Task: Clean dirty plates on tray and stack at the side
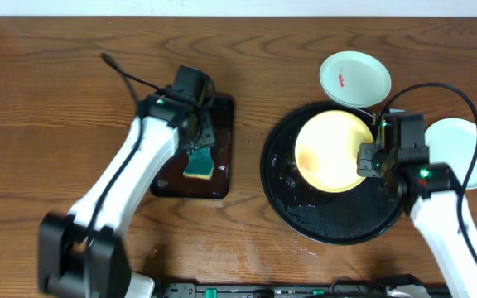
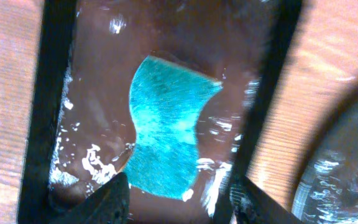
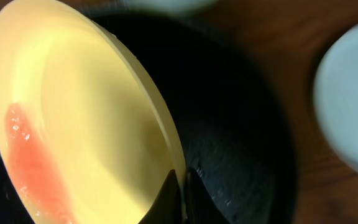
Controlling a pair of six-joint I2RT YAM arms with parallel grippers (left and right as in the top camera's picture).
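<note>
Your right gripper [image 3: 182, 193] is clenched on the yellow plate [image 1: 330, 151] at its 3 o'clock rim, holding it tilted over the black tray [image 1: 338, 219]. Your left gripper [image 2: 179, 193] hangs released above the sponge [image 2: 166, 127] in the brown tray [image 1: 222, 178]. The red-smeared mint plate [image 1: 354, 79] lies just beside the black tray's 12 o'clock, and the second mint plate [image 1: 462, 151] beside its 3 o'clock.

I see a wooden table [image 1: 40, 108] filling almost the whole overhead view. It is reddish brown, with dark wavy grain running left to right. A thin pale strip [image 1: 238, 7] runs along its far edge; I cannot tell whether that is wall or floor. The light is soft and even, casting only faint shadows. In both wrist views the wood looks blurred and warmer.
</note>
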